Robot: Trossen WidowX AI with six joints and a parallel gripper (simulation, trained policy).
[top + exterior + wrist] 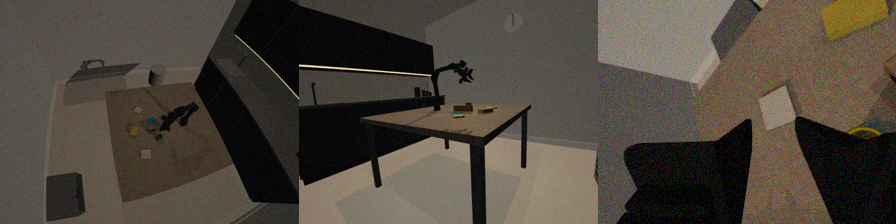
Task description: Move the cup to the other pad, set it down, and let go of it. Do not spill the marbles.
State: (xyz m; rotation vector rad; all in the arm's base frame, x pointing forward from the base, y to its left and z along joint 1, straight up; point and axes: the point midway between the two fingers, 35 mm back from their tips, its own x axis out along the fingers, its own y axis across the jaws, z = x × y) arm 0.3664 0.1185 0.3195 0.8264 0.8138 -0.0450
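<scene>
Pincer (165,129) (471,76) (773,123): partly spread, nothing pinched | cup (159,136) (468,103) (865,132): on surface (179,162) (418,122) (773,165), off blue pad (157,138) (875,124) | blue: top and wrist views; exterior hides it

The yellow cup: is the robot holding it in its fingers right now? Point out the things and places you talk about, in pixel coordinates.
No, the yellow cup (159,136) (468,103) stands on the table (199,159) (423,122), while the fingers (471,74) hang high above it, apart, with nothing between them.
</scene>
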